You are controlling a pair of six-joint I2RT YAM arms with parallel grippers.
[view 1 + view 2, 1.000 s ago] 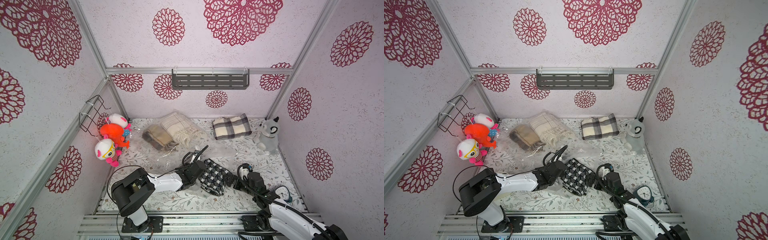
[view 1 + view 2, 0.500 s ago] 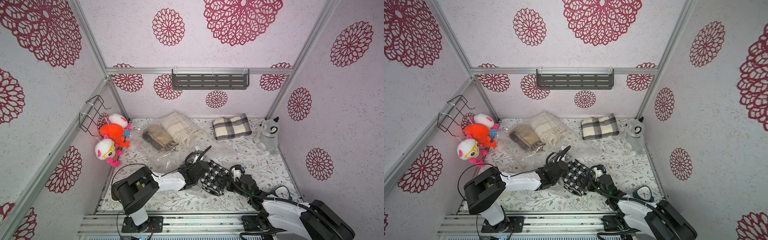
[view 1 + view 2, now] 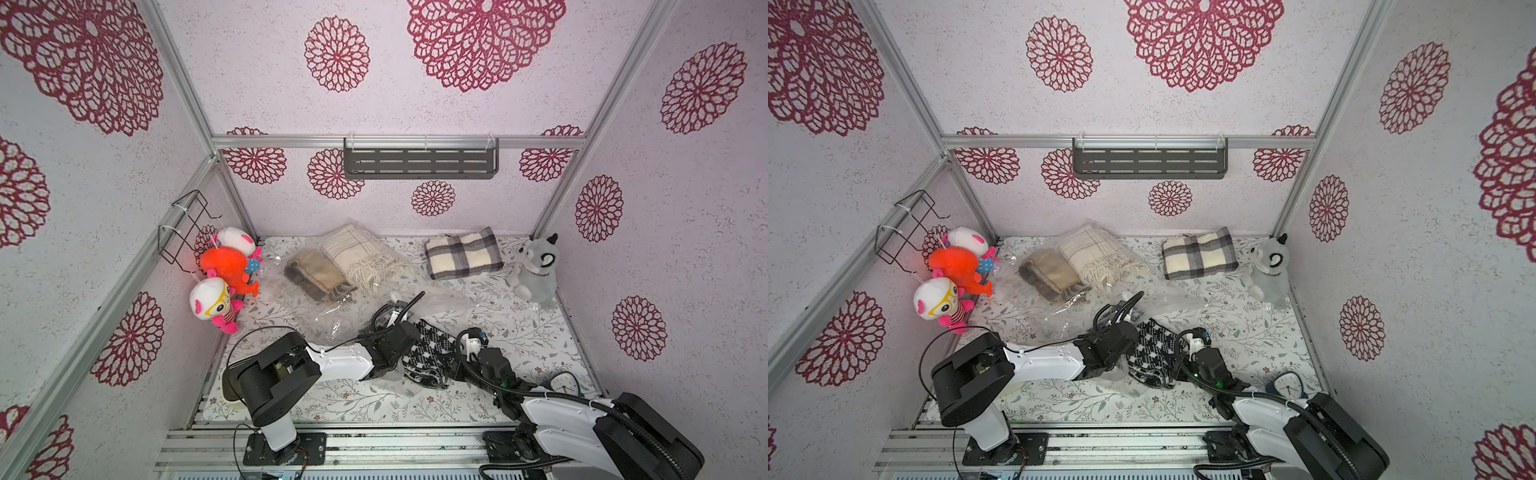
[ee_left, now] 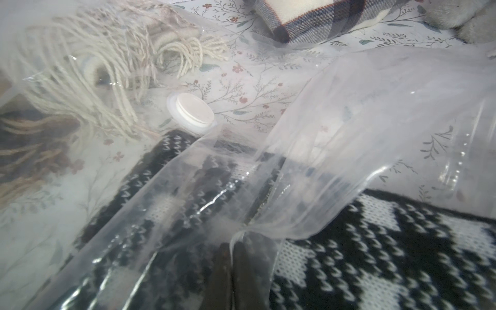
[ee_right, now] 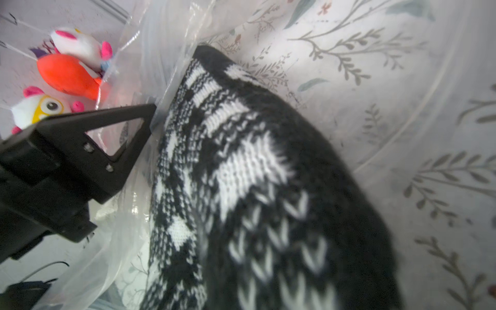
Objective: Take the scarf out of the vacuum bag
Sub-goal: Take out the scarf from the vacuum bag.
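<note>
1. Since the prior frame, the right arm (image 3: 490,368) has swung in against the scarf (image 3: 430,353); its fingers are hidden, so I cannot tell whether they grasp.
2. Left fingers (image 4: 247,268) clench the vacuum bag (image 4: 349,134) film, judged to anchor it for extraction.
3. The scarf lies just beside the valve cap (image 4: 192,112), partly under the film.

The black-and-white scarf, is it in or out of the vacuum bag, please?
Partly out: one scarf end lies bare; the vacuum bag covers the rest.

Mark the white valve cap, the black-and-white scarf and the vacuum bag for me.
valve cap (image 4: 194,111), left wrist view, centre of its round white top.
black-and-white scarf (image 5: 255,166), right wrist view, on a white knit patch.
vacuum bag (image 4: 349,128), left wrist view, on the lifted clear sheet.
</note>
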